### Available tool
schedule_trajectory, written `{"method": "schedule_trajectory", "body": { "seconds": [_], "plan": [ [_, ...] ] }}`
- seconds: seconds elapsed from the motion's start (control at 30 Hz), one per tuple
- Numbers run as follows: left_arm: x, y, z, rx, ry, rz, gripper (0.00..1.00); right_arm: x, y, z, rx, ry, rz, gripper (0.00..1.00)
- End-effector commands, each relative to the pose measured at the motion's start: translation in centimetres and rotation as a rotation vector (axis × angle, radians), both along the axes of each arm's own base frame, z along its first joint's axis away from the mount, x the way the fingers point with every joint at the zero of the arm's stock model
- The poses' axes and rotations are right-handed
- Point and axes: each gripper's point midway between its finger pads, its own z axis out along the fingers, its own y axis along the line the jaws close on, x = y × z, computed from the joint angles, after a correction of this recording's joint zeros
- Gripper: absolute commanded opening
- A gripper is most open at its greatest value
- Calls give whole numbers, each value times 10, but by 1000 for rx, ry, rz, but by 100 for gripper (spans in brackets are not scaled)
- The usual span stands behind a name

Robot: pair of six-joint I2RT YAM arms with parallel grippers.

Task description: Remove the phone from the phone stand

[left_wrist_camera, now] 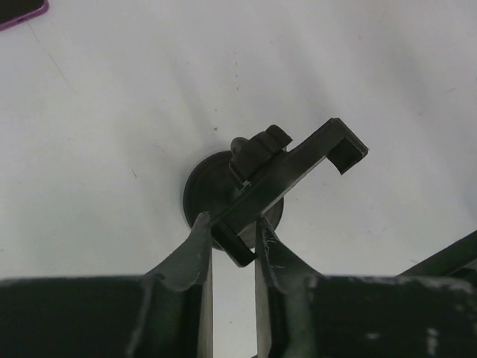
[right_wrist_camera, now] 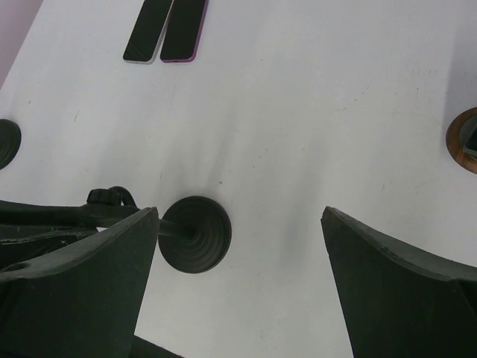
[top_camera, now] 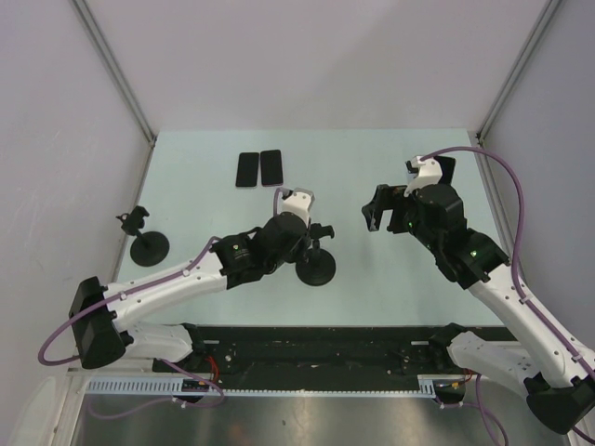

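Two dark phones (top_camera: pixel 246 169) (top_camera: pixel 271 168) lie flat side by side at the back of the table; the right wrist view shows them as a black one (right_wrist_camera: pixel 147 30) and a purple-edged one (right_wrist_camera: pixel 183 28). A black phone stand (top_camera: pixel 316 265) with a round base (left_wrist_camera: pixel 197 190) stands mid-table, and its cradle arm (left_wrist_camera: pixel 298 160) holds no phone. My left gripper (left_wrist_camera: pixel 232 239) is shut on the cradle's lower hook, with both fingertips (left_wrist_camera: pixel 197 237) touching it. My right gripper (top_camera: pixel 376 212) hovers open to the right of the stand's base (right_wrist_camera: pixel 195 233), with nothing between its fingers.
A second black phone stand (top_camera: pixel 147 243) stands near the table's left edge, its cradle also without a phone. A brown round object (right_wrist_camera: pixel 466 138) shows at the right edge of the right wrist view. Grey walls close in the table on three sides.
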Motion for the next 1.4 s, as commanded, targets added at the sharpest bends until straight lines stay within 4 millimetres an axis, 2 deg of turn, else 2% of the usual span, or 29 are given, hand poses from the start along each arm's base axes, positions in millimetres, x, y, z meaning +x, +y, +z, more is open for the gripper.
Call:
{"method": "schedule_trajectory", "body": {
  "seconds": [0.0, 0.03, 0.17, 0.23, 0.27, 0.33, 0.37, 0.43, 0.47, 0.53, 0.63, 0.73, 0.8, 0.83, 0.93, 1.13, 1.37],
  "plan": [
    [13, 5, 39, -53, -93, 55, 9, 5, 0, 13, 30, -46, -15, 96],
    [15, 9, 39, -47, -101, 68, 1, 5, 1, 14, 31, -47, -12, 96],
    [22, 35, 46, -50, -131, 116, 0, 6, 2, 14, 35, -50, -6, 96],
    [33, 57, 42, -39, -137, 171, 0, 6, 4, 14, 35, -48, 0, 96],
    [38, 75, 50, -55, -154, 214, 0, 7, 6, 14, 39, -49, 6, 96],
    [41, 93, 49, -45, -166, 246, 0, 9, 9, 13, 42, -49, 13, 96],
    [45, 109, 55, -54, -183, 285, 1, 9, 10, 14, 48, -48, 19, 96],
    [47, 126, 57, -35, -197, 312, 0, 11, 13, 13, 53, -48, 26, 95],
    [49, 140, 61, -26, -207, 348, 0, 11, 15, 14, 57, -48, 33, 95],
    [50, 156, 61, -7, -213, 378, 1, 12, 18, 14, 64, -49, 40, 96],
    [50, 189, 60, 22, -209, 454, 0, 13, 20, 13, 66, -46, 46, 95],
    [51, 230, 58, 46, -189, 570, 0, 15, 23, 12, 71, -43, 55, 95],
    [50, 244, 61, 44, -178, 607, 1, 15, 24, 11, 72, -39, 58, 95],
    [48, 259, 60, 52, -167, 653, 0, 15, 25, 11, 72, -40, 63, 95],
    [43, 284, 61, 73, -143, 727, 0, 17, 27, 11, 77, -38, 66, 95],
    [38, 321, 51, 128, -98, 820, 0, 20, 32, 7, 76, -31, 78, 95],
    [46, 334, 40, 132, -44, 862, 0, 24, 34, 4, 73, -28, 87, 95]
  ]
}}
